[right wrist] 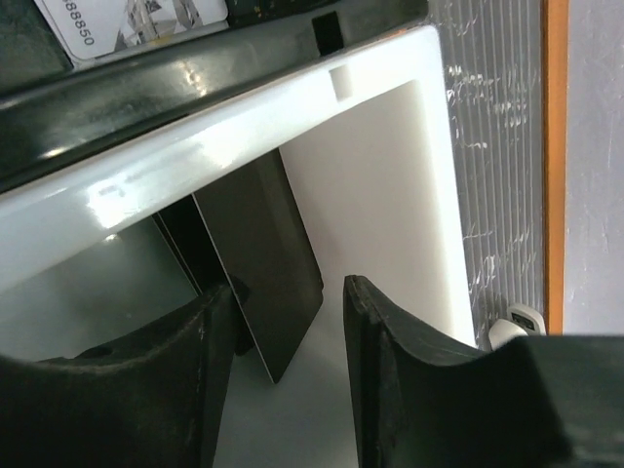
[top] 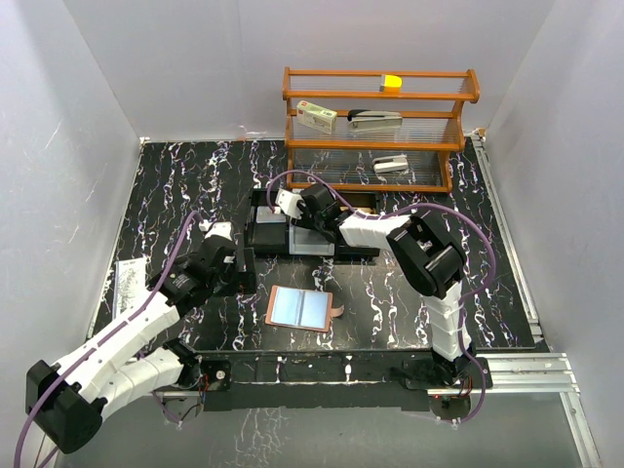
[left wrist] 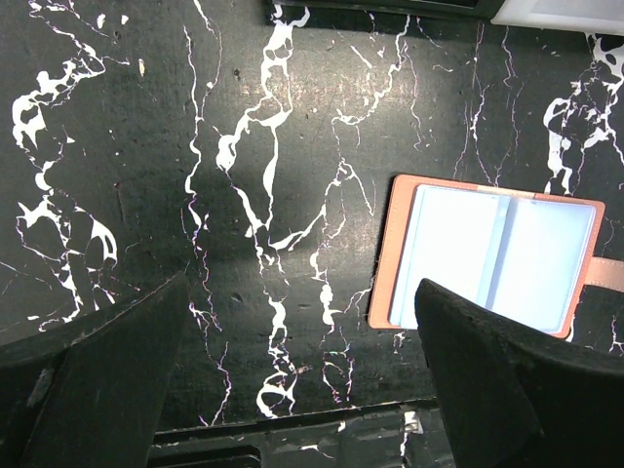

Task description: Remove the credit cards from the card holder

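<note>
Card holder [top: 300, 308] lies open on the tabletop [top: 385, 292]. Left claw [left wrist: 302, 292], spread wide, hovers at its 9 o'clock. Right claw [right wrist: 290, 288], at 12, stands parted in the white tray [right wrist: 390, 146] beside a dark card [right wrist: 273, 253].

Left end effector [left wrist: 302, 292] wide; right end effector [right wrist: 290, 291] parted.

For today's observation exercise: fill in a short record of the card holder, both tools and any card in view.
card holder: open flat on the table, no card showing
left tool: open, over the table beside the card holder
right tool: open, over the white tray
dark card: in the white tray, next to the right tool
</note>
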Robot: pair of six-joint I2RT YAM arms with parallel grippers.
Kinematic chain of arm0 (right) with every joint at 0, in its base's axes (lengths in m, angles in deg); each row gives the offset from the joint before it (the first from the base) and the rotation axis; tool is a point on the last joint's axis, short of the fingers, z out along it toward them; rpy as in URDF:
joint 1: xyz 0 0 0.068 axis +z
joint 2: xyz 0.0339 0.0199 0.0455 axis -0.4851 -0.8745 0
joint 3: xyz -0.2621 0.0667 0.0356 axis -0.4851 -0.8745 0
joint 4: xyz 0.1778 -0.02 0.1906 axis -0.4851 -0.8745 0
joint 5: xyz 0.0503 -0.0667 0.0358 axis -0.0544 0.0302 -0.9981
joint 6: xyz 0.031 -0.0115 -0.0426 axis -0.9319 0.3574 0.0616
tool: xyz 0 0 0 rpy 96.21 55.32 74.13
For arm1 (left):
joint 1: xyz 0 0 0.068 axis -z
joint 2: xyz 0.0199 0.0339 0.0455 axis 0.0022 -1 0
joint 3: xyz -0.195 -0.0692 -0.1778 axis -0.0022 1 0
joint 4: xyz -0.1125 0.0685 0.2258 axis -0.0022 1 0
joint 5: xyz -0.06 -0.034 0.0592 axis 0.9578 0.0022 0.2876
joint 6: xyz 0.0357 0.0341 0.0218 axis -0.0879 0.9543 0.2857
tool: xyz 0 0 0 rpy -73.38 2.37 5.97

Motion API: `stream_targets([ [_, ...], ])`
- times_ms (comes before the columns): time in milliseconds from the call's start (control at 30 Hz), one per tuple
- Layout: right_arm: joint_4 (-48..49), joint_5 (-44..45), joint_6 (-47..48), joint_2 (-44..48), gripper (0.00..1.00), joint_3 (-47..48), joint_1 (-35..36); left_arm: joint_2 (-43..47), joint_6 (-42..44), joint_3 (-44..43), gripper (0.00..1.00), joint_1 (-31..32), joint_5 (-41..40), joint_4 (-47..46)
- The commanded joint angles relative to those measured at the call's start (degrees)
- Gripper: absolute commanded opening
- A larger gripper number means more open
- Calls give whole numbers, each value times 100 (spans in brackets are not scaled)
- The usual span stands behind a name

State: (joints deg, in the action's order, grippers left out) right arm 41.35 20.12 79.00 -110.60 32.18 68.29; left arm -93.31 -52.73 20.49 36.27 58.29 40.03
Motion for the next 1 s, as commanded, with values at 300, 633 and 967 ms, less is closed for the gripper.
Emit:
stream_targets([
  [300,-132,-604,-314,149,49,185,-200,123,72,-115,99,-13,20,-8],
  [633,-261,-919,-375,161,57,201,-237,45,78,-126,99,-11,49,-23],
  [967,-385,-835,-393,197,58,236,-268,59,119,-73,99,-11,166,-109],
])
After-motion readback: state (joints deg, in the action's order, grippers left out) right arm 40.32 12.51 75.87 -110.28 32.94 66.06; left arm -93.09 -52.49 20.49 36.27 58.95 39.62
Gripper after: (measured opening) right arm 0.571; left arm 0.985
